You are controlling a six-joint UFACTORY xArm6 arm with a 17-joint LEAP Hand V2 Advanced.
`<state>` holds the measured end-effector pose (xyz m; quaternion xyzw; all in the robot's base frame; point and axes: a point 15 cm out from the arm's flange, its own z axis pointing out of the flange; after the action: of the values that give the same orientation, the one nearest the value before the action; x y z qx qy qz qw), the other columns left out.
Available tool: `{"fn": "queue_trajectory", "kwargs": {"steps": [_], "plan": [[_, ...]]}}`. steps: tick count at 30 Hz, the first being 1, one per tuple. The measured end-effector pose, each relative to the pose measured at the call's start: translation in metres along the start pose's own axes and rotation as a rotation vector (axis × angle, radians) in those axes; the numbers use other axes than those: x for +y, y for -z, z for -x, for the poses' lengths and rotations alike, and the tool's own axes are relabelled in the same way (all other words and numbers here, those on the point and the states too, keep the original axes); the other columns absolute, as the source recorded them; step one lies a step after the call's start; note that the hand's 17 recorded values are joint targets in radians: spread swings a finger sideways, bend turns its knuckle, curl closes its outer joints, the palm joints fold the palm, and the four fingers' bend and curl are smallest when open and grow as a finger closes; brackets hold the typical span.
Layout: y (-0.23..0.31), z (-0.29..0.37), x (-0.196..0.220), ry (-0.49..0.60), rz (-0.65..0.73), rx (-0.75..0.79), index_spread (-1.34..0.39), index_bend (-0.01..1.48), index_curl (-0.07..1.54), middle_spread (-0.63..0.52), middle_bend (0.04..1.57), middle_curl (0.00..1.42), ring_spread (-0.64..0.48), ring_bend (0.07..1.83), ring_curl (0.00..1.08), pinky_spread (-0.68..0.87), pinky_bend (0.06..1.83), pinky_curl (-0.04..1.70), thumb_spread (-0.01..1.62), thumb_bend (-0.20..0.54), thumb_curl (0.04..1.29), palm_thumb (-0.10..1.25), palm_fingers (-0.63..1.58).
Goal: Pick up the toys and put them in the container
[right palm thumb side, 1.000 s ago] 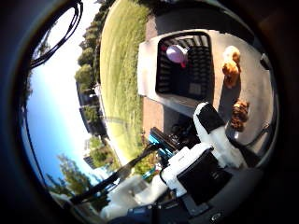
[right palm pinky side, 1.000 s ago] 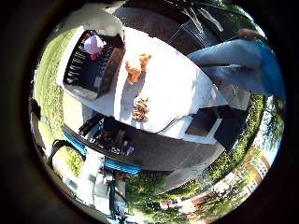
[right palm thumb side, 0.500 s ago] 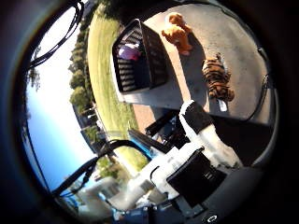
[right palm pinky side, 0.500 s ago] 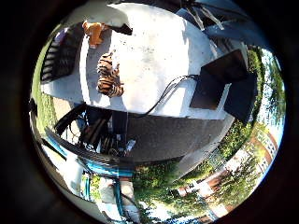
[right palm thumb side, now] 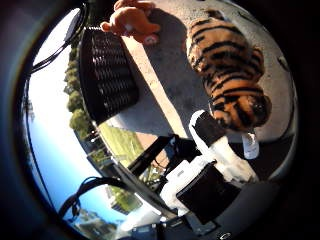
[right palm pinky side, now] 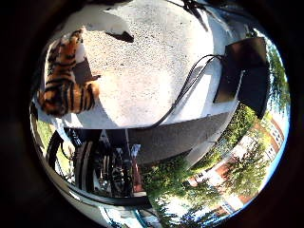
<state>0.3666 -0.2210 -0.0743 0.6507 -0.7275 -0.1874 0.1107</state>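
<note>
A striped tiger toy (right palm thumb side: 228,70) lies on the white table (right palm thumb side: 165,75) and looms large in the right thumb side palm view, close under the palm. My right hand (right palm thumb side: 215,160) hangs just above it, with a white and black finger stretched out beside one end of the toy, and it is open. An orange plush toy (right palm thumb side: 135,18) lies farther off beside the black slatted container (right palm thumb side: 108,70), which stands at the table's edge. The right little finger side palm view shows the tiger (right palm pinky side: 65,81) lying on the table (right palm pinky side: 152,66).
A black box (right palm pinky side: 242,71) stands at the table's far corner. A dark cart frame (right palm pinky side: 104,161) stands below the table's edge, over paving. Grass and trees lie beyond.
The hand has come down much closer to the tiger, which now fills far more of each view. The container and the orange toy have slid toward the edge of the picture.
</note>
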Motion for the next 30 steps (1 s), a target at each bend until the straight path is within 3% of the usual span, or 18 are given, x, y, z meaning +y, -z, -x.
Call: {"fn": "queue_trajectory", "kwargs": {"steps": [4, 6, 10, 13, 17, 22, 25, 30], "plan": [[-0.018, 0.012, 0.0, 0.012, 0.036, 0.003, -0.04, 0.14, 0.23, 0.1, 0.23, 0.36, 0.32, 0.57, 0.33, 0.53, 0.8, 0.35, 1.15, -0.026, 0.39, 0.61, 0.31], [-0.02, 0.021, -0.004, 0.036, 0.039, 0.017, -0.06, 0.14, 0.22, 0.05, 0.31, 0.39, 0.3, 0.69, 0.35, 0.54, 0.87, 0.34, 1.15, -0.022, 0.4, 0.62, 0.57], [-0.015, 0.025, -0.009, 0.072, 0.028, 0.045, -0.19, 0.09, 0.15, -0.02, 0.61, 0.52, 0.2, 1.02, 0.46, 0.48, 1.0, 0.41, 1.14, -0.013, 0.41, 0.68, 1.01], [-0.004, 0.025, -0.009, 0.087, 0.015, 0.06, -0.29, 0.15, 0.11, -0.07, 0.8, 0.65, 0.11, 1.23, 0.58, 0.44, 1.09, 0.5, 1.12, -0.008, 0.43, 0.74, 1.01], [0.017, 0.023, -0.01, 0.082, -0.015, 0.066, -0.44, 0.24, 0.04, -0.13, 0.96, 0.78, 0.03, 1.29, 0.65, 0.37, 1.27, 0.61, 1.09, 0.028, 0.49, 0.9, 1.08], [0.03, 0.01, 0.014, 0.049, 0.029, 0.034, -0.59, 0.37, -0.01, -0.17, 1.05, 0.88, -0.02, 1.33, 0.69, 0.3, 1.36, 0.7, 1.06, 0.035, 0.57, 1.0, 1.06], [0.047, 0.016, 0.037, 0.04, 0.086, -0.003, -0.68, 0.44, -0.02, -0.18, 1.08, 0.93, -0.04, 1.35, 0.71, 0.27, 1.38, 0.74, 1.07, 0.008, 0.6, 1.0, 1.03], [0.105, 0.044, 0.049, 0.095, 0.043, -0.054, -0.8, 0.52, -0.02, -0.19, 1.1, 0.99, -0.06, 1.39, 0.74, 0.23, 1.4, 0.78, 1.09, -0.011, 0.65, 0.99, 0.99]]}}
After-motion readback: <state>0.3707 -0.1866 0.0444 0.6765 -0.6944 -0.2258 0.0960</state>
